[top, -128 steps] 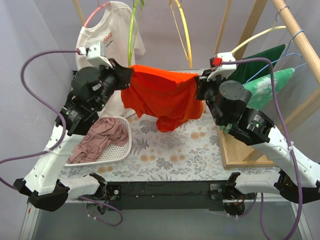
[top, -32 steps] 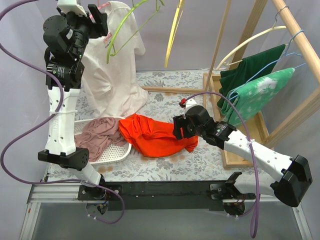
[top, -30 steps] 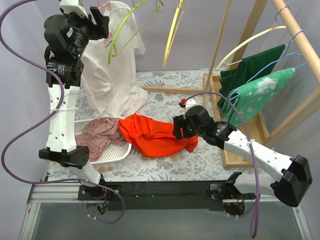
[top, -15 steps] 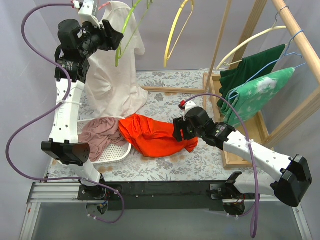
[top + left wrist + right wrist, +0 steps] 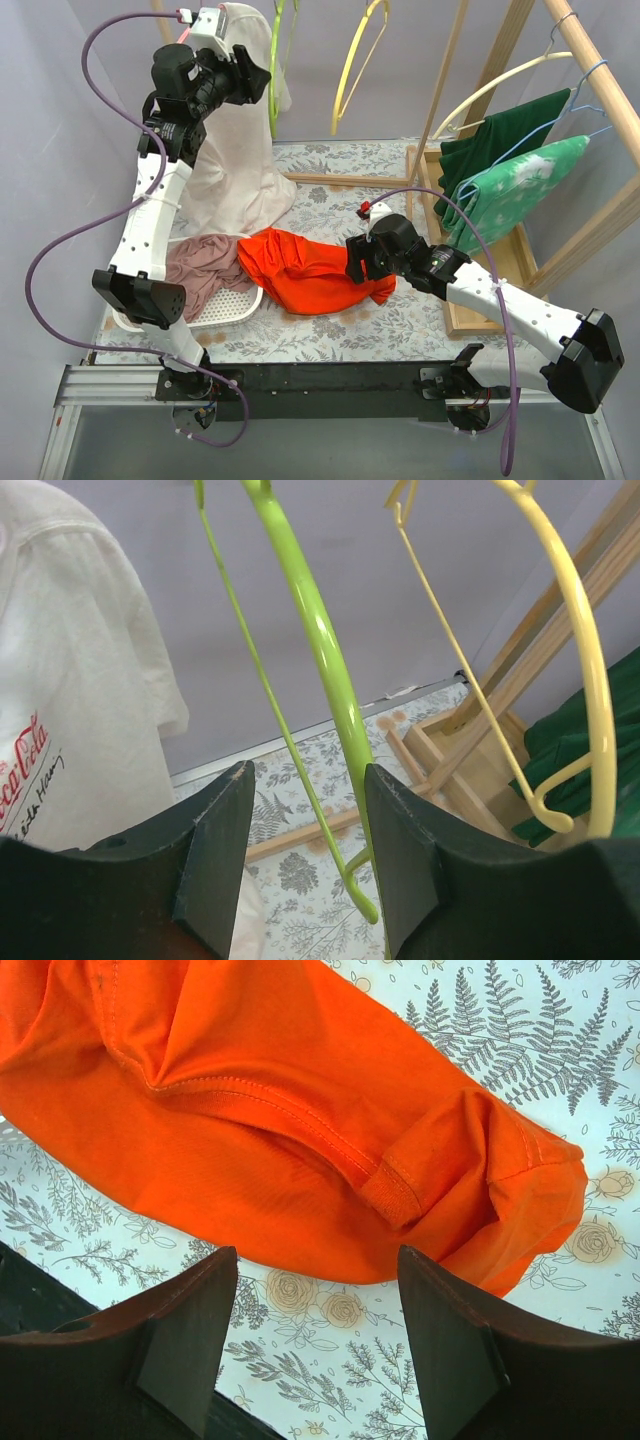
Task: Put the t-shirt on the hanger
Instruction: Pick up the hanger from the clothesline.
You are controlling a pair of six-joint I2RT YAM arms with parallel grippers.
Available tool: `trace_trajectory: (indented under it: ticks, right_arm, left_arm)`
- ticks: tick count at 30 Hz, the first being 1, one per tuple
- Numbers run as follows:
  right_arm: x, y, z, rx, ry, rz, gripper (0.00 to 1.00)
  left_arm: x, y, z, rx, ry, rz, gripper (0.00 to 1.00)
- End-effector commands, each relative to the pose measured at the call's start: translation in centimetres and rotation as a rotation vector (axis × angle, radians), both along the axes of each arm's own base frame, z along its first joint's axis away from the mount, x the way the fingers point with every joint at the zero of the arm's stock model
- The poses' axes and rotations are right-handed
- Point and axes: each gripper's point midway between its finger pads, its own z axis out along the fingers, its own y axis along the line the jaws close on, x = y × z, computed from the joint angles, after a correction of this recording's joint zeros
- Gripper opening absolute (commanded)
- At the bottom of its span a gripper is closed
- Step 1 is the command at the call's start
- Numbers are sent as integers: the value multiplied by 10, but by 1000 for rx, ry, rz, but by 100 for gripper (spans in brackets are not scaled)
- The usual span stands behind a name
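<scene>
The orange-red t-shirt lies crumpled on the flowered tablecloth; its hem and a sleeve fill the right wrist view. My right gripper hovers open over the shirt's right end, with only tablecloth between its fingers. The lime-green hanger hangs at the back, left of centre. My left gripper is raised up to it. In the left wrist view the hanger's thick bar runs down between the open fingers and lies against the right finger.
A white logo t-shirt hangs just left of the green hanger. A yellow hanger hangs to its right. A pink-brown garment sits in a white basket. A wooden rack with green garments stands on the right.
My left arm has swung right and brought its gripper round the green hanger, its jaws now partly open. The hanger went from tilted to nearly upright. My right arm has come down and its gripper has opened; the shirt now lies on the tablecloth.
</scene>
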Motion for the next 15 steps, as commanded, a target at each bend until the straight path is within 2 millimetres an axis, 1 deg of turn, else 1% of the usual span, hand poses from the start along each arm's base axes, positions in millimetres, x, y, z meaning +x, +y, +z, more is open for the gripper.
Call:
trace_trajectory:
  ticks: [1,2,3,4,5,6,7,8,10,12,14,15]
  right_arm:
    - [4,6,6,25,-28,13,73]
    - [5,6,6,24,-29,11,73]
    - [5,5,5,21,-28,12,73]
    - [4,5,4,21,-25,13,73]
    - [5,6,3,19,-23,13,73]
    - [4,6,3,19,-20,13,73]
    - [4,6,3,22,-20,15,73]
    - [4,6,3,22,-20,14,73]
    - [4,7,3,26,-17,15,73]
    - [3,6,4,29,-19,16,73]
    - [2,5,3,28,-20,16,73]
    - [2,5,3,27,-22,15,73]
  left_arm:
    - [-14,18,16,-18,-26,79,47]
    - [-20,16,23,-24,-43,69,49]
    - [-23,13,27,-28,-49,59,49]
    - [-27,3,28,-27,-54,37,50]
    - [-28,0,29,-18,-61,48,51]
    - [-28,-5,28,-9,-62,50,52]
    - [-33,-17,26,-3,-63,34,53]
    - [-29,-17,23,15,-66,64,54]
    - [-26,-22,16,31,-55,89,54]
    - [-18,-19,7,57,-44,136,53]
    - [-11,-11,3,72,-40,197,52]
    - [-8,-5,0,85,-39,239,48]
